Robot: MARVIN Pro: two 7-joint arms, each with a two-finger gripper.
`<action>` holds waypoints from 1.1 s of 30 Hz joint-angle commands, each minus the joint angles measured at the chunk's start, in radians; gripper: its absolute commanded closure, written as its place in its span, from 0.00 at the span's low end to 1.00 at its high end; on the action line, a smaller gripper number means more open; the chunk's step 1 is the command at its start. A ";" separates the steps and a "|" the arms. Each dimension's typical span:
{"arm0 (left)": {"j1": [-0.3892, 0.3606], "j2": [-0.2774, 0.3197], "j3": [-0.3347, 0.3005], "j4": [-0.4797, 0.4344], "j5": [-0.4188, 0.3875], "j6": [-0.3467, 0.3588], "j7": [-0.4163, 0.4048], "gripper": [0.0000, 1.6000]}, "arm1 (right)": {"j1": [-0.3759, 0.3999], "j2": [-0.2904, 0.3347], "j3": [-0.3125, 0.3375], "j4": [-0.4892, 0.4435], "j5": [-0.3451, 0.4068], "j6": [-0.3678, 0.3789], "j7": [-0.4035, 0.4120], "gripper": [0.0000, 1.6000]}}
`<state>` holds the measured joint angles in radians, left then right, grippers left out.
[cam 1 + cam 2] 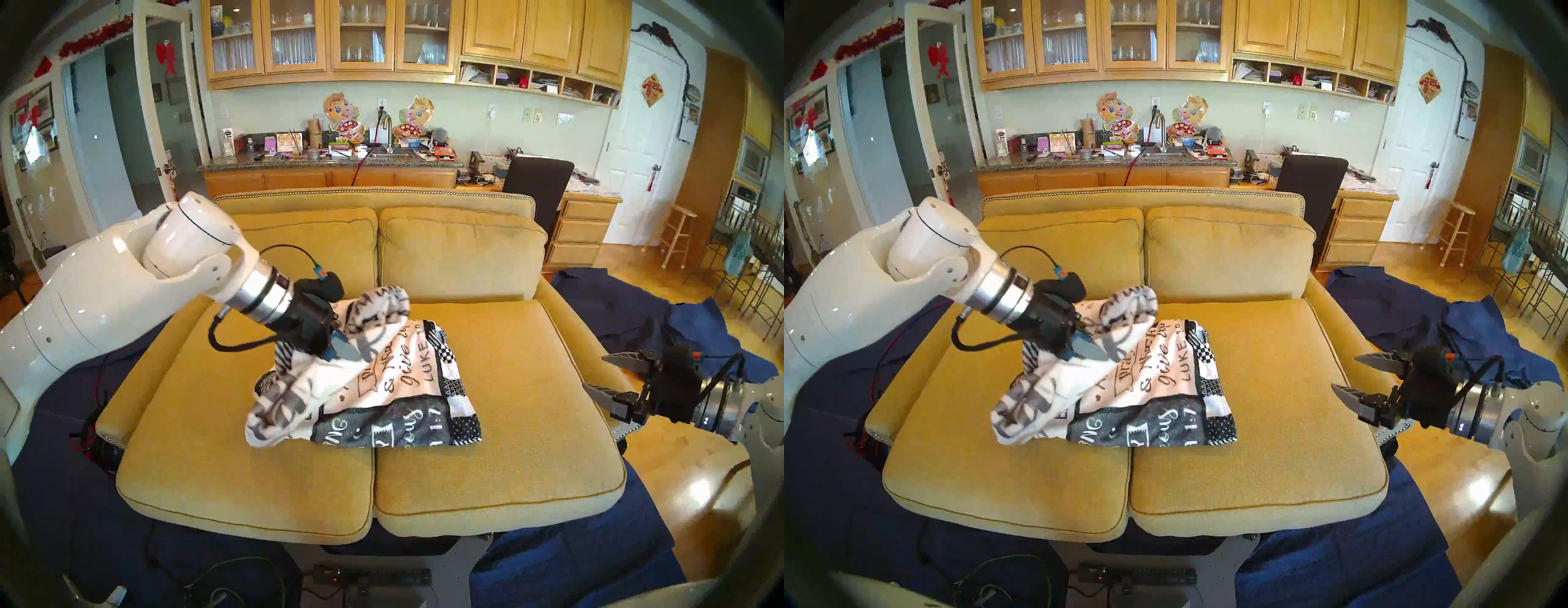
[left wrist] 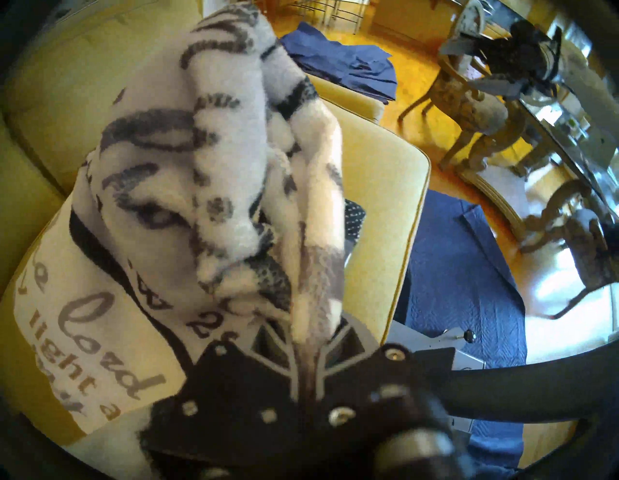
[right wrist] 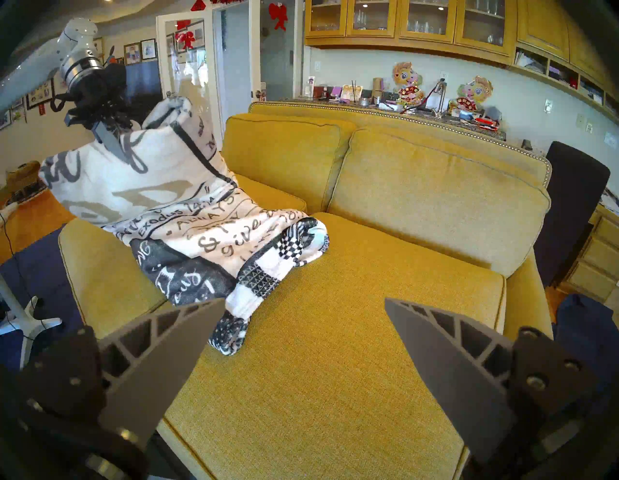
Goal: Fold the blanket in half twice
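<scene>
Head stereo left shows us the blanket [image 1: 394,395] lying across the middle of the sofa [image 1: 530,382], straddling the seam between the two seat cushions, its lower layers flat and its checked border toward our right side. Our left tool [image 1: 339,352] is clenched on a bunched edge of it, holding that part up above the flat layers; the left wrist view shows fleece pinched between the two fingers [image 2: 348,338]. The lifted flap rises from the pile's left end, and the flat stack runs away from this tool toward our right, so we judge the fold must be carried rightward over it. Our right tool [image 1: 594,373] hangs released, jaws wide and empty, beside the sofa's right arm, apart from the cloth.
</scene>
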<state>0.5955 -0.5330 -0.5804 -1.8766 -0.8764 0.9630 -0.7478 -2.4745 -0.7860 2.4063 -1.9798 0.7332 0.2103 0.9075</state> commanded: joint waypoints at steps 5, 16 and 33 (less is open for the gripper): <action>0.017 -0.044 -0.011 -0.060 -0.011 -0.003 0.141 1.00 | 0.012 0.005 0.020 -0.005 0.002 -0.004 -0.002 0.00; 0.036 -0.107 -0.023 -0.065 -0.025 -0.003 0.314 1.00 | 0.012 0.005 0.020 -0.005 0.002 -0.004 -0.002 0.00; 0.101 -0.227 -0.020 -0.037 -0.064 -0.003 0.590 1.00 | 0.012 0.005 0.020 -0.005 0.002 -0.005 -0.002 0.00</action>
<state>0.6940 -0.6912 -0.5720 -1.9216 -0.9245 0.9630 -0.2376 -2.4743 -0.7860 2.4068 -1.9796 0.7327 0.2101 0.9074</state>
